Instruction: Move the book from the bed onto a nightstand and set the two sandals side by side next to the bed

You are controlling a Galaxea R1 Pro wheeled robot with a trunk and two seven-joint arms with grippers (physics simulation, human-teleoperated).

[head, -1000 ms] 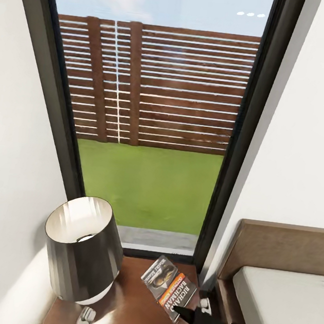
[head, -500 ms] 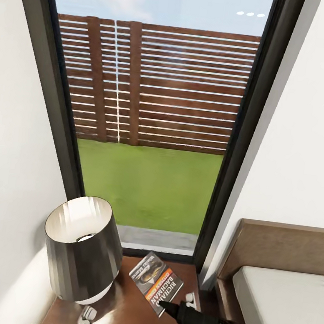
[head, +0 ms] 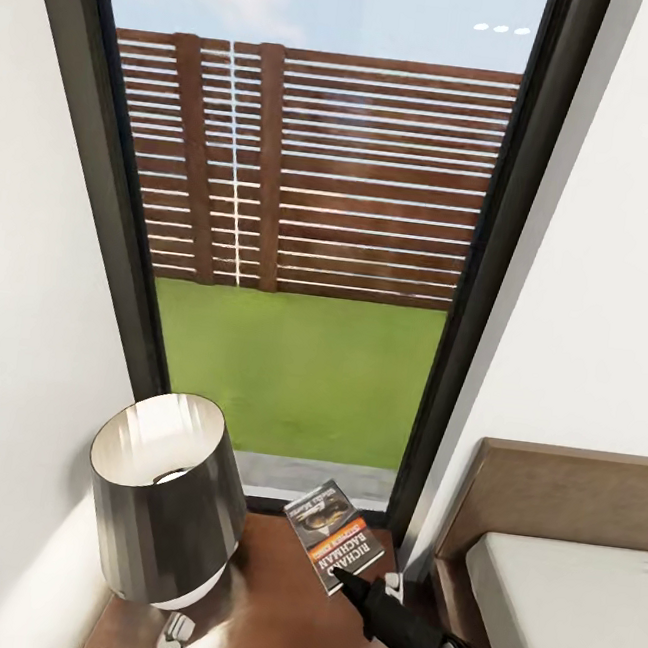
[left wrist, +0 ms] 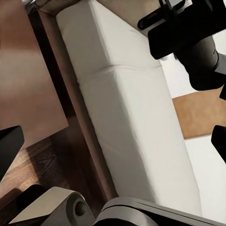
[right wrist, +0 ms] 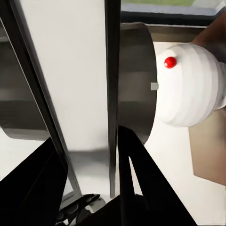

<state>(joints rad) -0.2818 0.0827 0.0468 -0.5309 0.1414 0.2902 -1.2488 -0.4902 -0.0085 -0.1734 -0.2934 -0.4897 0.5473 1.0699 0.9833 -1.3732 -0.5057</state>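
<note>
Now right end effector (head: pixel 355 581) grips book (head: pixel 332 534) edge between lamp (head: pixel 165 500) and headboard (head: pixel 555 501)

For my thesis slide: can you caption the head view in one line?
Right gripper holds the book over the nightstand beside a lamp, window behind, bed alongside.

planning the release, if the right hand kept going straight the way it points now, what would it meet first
Probably the lamp. The right hand, holding the book over the nightstand, points left toward the lamp. The right wrist view shows the lamp ahead; depth is unclear.
</note>
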